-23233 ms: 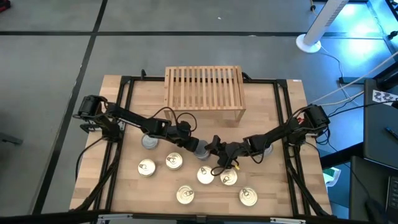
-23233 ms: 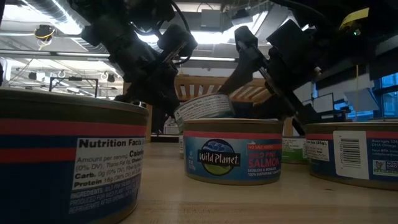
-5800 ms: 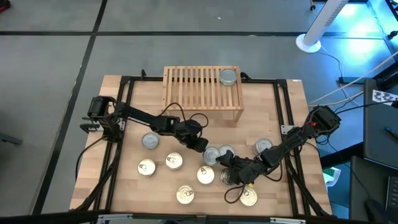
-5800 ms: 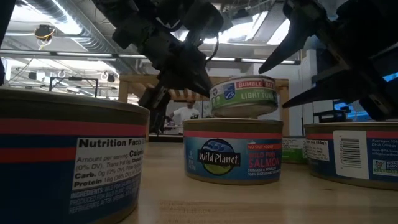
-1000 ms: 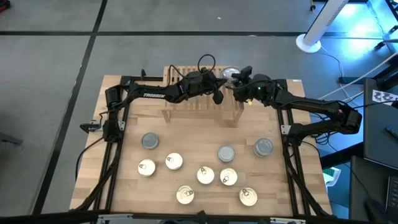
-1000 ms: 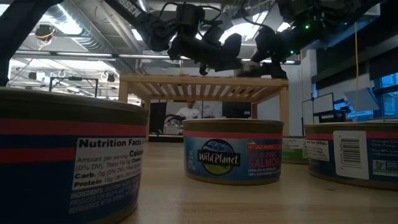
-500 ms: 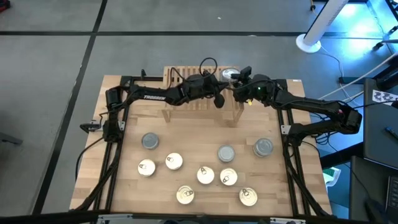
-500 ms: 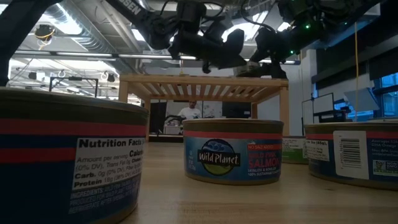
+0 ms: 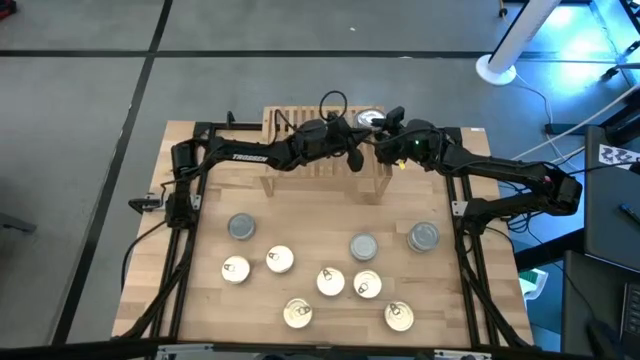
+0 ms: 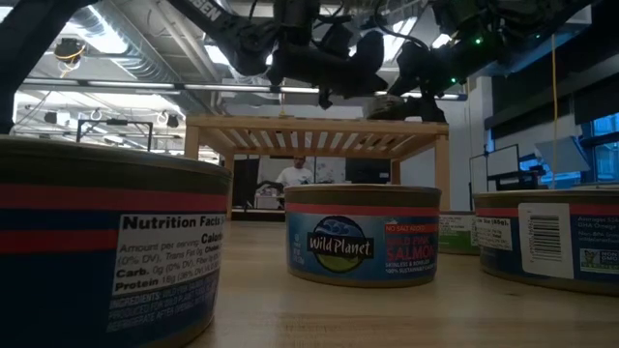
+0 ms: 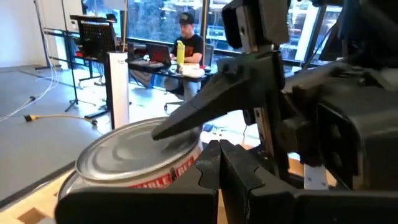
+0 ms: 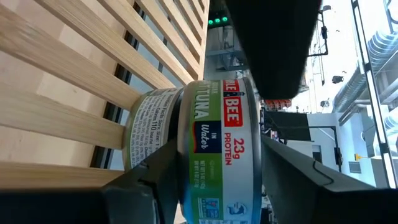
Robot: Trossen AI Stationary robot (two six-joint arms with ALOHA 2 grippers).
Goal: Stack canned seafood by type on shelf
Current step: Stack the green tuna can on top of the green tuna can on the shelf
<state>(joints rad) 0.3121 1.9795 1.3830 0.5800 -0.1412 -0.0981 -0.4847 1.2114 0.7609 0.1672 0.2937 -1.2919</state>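
Wooden and slatted, the shelf [image 9: 328, 145] stands at the far edge of the bench [image 9: 210, 300], and both arms meet over its right end. There the right hand [image 9: 379, 130] has its fingers spread around a silver-lidded tuna can [image 9: 367, 119] that sits on a second can of the same label; the right wrist view shows a finger on each side of the upper can, but I cannot tell whether they still press it. The left hand [image 9: 352, 152] hovers just beside, fingers shut and empty.

As I judge it, the step is setting this can down squarely on its twin. Doing that well means checking that the rims line up before letting go, opening evenly so neither finger drags the can sideways, and lifting straight up clear of the stack.

Nine more cans lie on the near half of the bench: six gold-lidded [image 9: 330, 281] and three silver-grey [image 9: 240, 227]. The tuna can is short and round, with a white and green label band and a ringed, plain lid [image 11: 134, 149].
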